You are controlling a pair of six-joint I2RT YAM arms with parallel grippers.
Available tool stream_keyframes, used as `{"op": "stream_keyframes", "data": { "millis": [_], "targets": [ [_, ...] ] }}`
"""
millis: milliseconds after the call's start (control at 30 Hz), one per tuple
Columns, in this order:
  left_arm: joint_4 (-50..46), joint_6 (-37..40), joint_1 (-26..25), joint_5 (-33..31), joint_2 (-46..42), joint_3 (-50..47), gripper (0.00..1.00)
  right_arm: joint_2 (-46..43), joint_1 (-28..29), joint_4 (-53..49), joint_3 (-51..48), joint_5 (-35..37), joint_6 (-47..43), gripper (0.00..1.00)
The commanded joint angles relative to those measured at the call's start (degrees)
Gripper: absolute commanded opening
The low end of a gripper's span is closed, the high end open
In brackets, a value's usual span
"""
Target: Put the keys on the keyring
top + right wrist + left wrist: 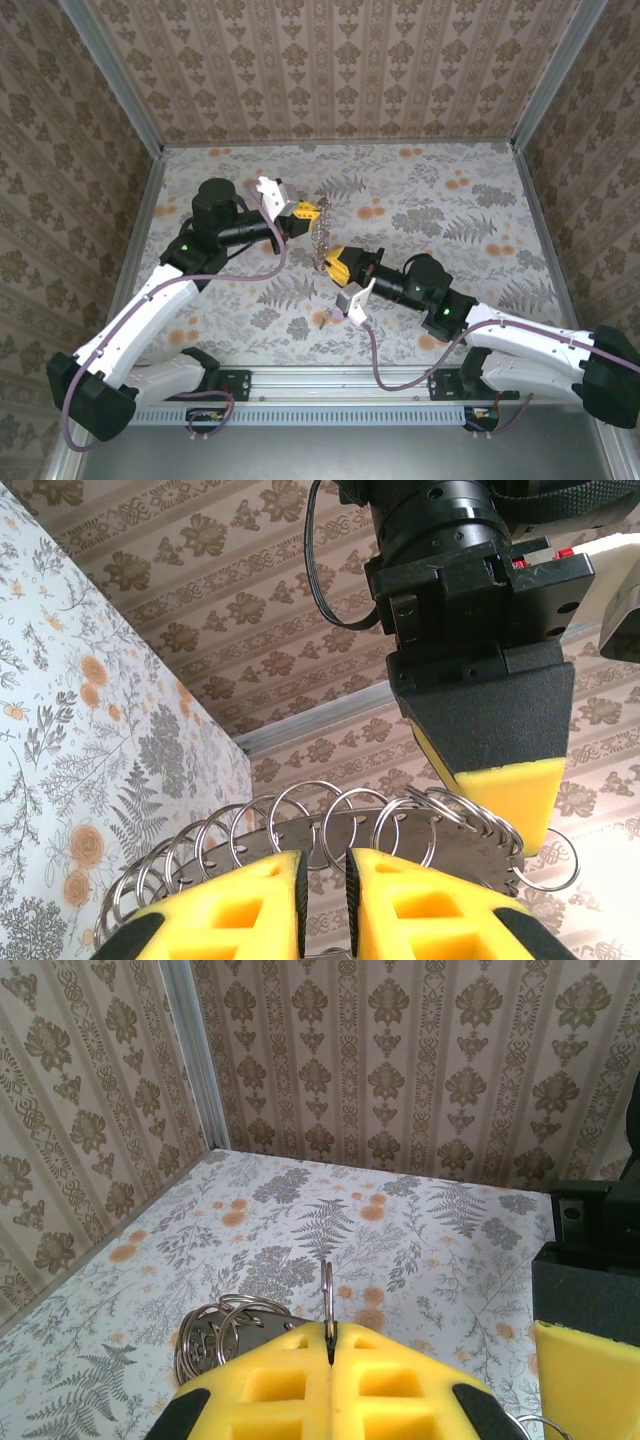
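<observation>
Keyring [320, 238] between the claws looks stiff, light, slippery (wire loops all round); left claw [329, 1330] clenched on one loop, right claw [323, 870] part open beside its band.

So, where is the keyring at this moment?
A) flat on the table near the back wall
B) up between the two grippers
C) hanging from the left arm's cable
B: in the top view the keyring stands on edge between the left gripper and the right gripper, whose tips meet at it.
</observation>
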Motion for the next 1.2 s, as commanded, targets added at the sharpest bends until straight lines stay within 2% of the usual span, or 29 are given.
{"op": "stream_keyframes", "data": {
  "millis": [0, 233, 600, 1167],
  "targets": [
    [3.0, -1.3, -0.3, 0.1, -1.6, 0.7, 0.00, 0.5, 0.4, 2.1, 1.5, 0.0, 0.1, 0.22],
    [3.1, -1.4, -0.3, -0.2, -1.4, 0.7, 0.00, 0.8, 0.9, 1.7, 1.8, 0.4, 0.2, 0.22],
    [3.4, -1.7, -0.5, -0.8, -1.3, 0.5, 0.00, 4.0, 2.0, 4.7, 2.8, 9.4, -0.1, 0.20],
    [4.8, -3.4, -0.8, -3.4, -1.1, -0.5, 0.00, 5.0, 2.4, 5.8, 2.8, 9.1, 1.0, 0.23]
  ]
}}
